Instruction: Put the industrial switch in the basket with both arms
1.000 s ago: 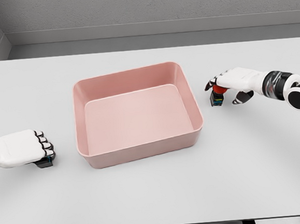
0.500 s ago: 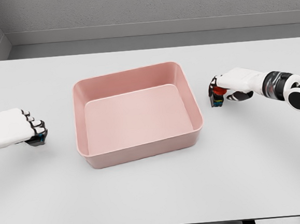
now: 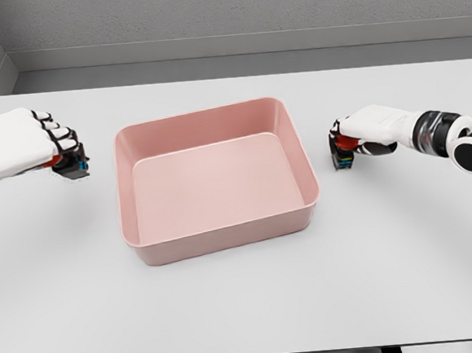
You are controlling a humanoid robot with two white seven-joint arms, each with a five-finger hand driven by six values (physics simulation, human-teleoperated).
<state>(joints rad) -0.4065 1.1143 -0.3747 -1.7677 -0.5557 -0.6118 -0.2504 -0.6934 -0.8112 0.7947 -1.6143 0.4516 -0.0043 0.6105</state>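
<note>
Two industrial switches are gripped: one (image 3: 73, 163) under the left hand's (image 3: 21, 144) curled fingers, left of the pink basket (image 3: 216, 178); another (image 3: 343, 152) clasped by the right hand (image 3: 371, 131), right of it.

A pale grey desk (image 3: 246, 306) fills the view from my head, with a grey wall behind it. In the middle sits a pink rectangular basket (image 3: 305, 208), open at the top and slightly turned. My left hand (image 3: 21, 144) is raised to the left of the basket, near its far left corner, fingers curled around a small dark industrial switch (image 3: 73, 166) with a touch of red. My right hand (image 3: 363, 134) reaches in from the right, just beside the basket's right wall, fingers closed over a second switch (image 3: 343, 153), red on top with coloured bands, resting on the desk.
</note>
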